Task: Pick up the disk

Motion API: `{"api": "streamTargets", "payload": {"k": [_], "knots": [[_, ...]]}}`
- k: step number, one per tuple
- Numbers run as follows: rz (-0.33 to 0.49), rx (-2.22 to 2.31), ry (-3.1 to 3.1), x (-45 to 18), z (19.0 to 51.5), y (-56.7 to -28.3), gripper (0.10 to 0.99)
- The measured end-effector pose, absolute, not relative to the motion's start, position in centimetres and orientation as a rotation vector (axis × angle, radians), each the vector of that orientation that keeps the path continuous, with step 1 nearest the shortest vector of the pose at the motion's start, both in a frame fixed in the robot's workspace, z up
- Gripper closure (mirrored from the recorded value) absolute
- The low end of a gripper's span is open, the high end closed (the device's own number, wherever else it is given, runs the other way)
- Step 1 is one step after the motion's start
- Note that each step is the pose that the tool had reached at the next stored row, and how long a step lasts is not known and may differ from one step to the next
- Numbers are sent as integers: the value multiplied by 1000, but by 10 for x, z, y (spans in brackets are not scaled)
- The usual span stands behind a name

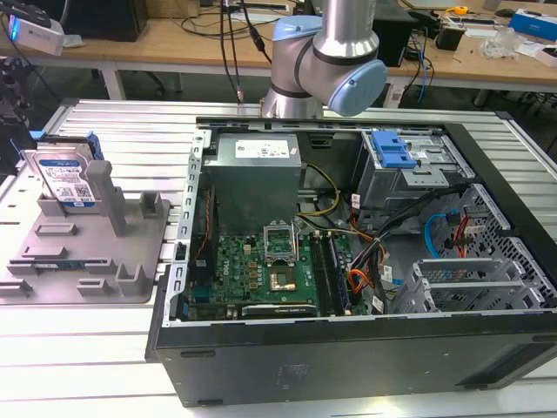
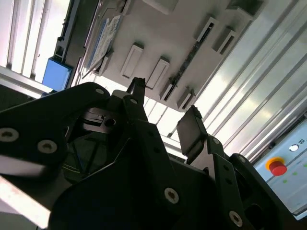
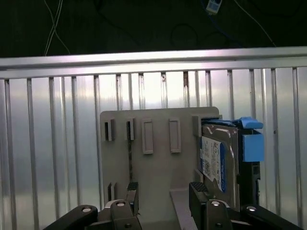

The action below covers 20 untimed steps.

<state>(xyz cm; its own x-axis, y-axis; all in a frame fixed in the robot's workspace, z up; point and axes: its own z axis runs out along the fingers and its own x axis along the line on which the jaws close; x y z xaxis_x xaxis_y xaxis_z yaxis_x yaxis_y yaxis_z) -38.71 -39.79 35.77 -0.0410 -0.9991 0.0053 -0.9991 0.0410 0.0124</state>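
Disk [image 1: 65,178] is parked upright on its edge at the far corner of the grey holder tray [image 1: 104,266], over at the exterior view's left. It's slotted in next to one of the tray's posts [image 1: 101,187], which I'd guess is what keeps it standing. The label faces outward and the blue bracket runs along its edges. Stood up like that, both flat faces and the top edge are free, so it looks made for a pinch.

In the first wrist view the gripper [image 3: 164,191] has its fingers [image 3: 133,190] spread wide with nothing between them, just bare tray [image 3: 158,158] showing through the gap. The disk [image 3: 216,163] sits outside that gap, beyond one finger, and nothing is touching it. The second wrist view shows the same deal: gripper [image 2: 165,103] spread apart and empty.

The arm [image 1: 326,61] rises behind the open computer case [image 1: 348,357] (the blue-latched cage in there isn't the target). My read is that the grab hasn't started.
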Motion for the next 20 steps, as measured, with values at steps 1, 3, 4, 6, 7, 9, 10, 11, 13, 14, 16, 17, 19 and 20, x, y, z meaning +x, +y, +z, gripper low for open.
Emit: {"api": "streamTargets", "payload": {"k": [1,3,4,6,7,9,10,11,13,14,16,17,19,20], "knots": [[-8,2167,-2257,-387,358,-398,545],[-8,2167,-2257,-387,358,-398,545],[-8,2167,-2257,-387,358,-398,545],[-8,2165,-2259,-389,358,-396,545],[-8,2164,-2260,-391,358,-394,545],[-8,2164,-2261,-395,358,-391,545],[-8,2163,-2262,-398,358,-390,545],[-8,2162,-2263,-400,358,-389,545],[-7,2161,-2264,-402,358,-381,545],[-7,2161,-2264,-402,358,-376,545],[-7,2161,-2264,-402,358,-368,545],[-7,2161,-2264,-402,358,-364,545],[-7,2161,-2264,-402,357,-349,545],[-7,2161,-2264,-402,357,-341,545]]}}
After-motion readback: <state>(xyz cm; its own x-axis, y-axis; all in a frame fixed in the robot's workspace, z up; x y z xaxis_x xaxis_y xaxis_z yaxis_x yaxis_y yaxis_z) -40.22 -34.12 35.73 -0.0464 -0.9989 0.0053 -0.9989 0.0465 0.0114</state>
